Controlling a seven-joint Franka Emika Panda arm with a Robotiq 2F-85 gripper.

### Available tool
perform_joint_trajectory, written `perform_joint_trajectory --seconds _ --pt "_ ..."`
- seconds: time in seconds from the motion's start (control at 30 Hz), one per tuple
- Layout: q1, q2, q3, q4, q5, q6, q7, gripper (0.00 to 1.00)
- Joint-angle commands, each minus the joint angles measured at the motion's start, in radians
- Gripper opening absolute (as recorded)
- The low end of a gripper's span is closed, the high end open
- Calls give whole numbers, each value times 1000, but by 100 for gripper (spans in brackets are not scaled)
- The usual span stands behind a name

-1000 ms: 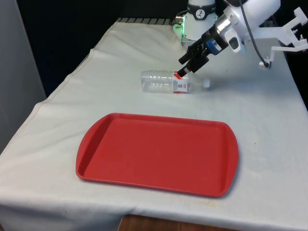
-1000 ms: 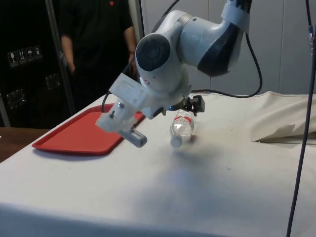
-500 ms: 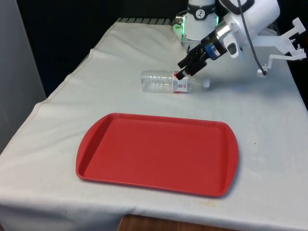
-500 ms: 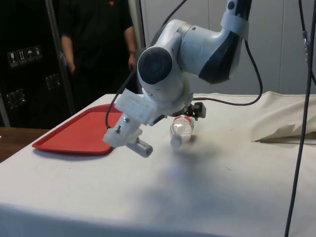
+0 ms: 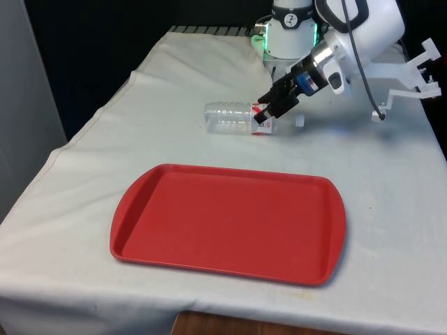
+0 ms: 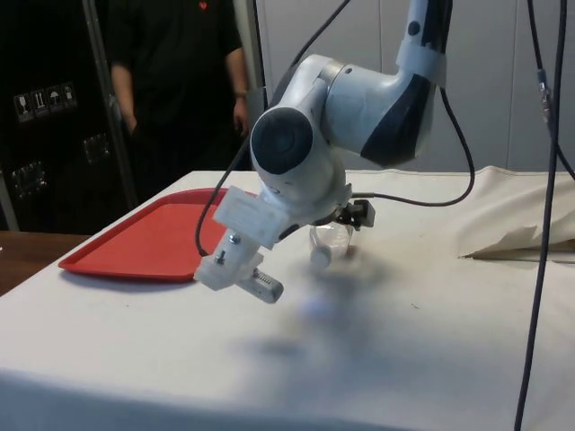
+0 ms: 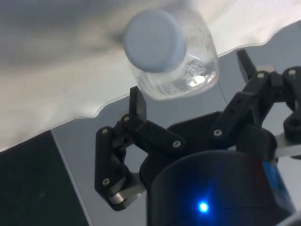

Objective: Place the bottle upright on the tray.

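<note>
Jaws spread wide either side of the bottle (image 5: 241, 118), lying on cloth just beyond tray (image 5: 230, 223); looks empty, thin-walled, light & slick, so grip near the label w/ gentle squeeze.

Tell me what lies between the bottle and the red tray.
Nothing: in the front view only bare white cloth separates the lying bottle from the tray's far rim.
</note>
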Motion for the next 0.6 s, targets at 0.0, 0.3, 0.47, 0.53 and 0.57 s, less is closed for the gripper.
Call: perform_joint_trajectory --seconds 0.0,0.3,0.47,0.53,0.57 --pt "3 6 -2 5 -11 0 11 100" --pt "2 29 -2 17 -21 3 33 100" --pt "2 41 -3 26 -23 3 42 100" --pt "2 45 -3 29 -23 2 43 100" --pt "1 46 -3 30 -23 2 44 100"
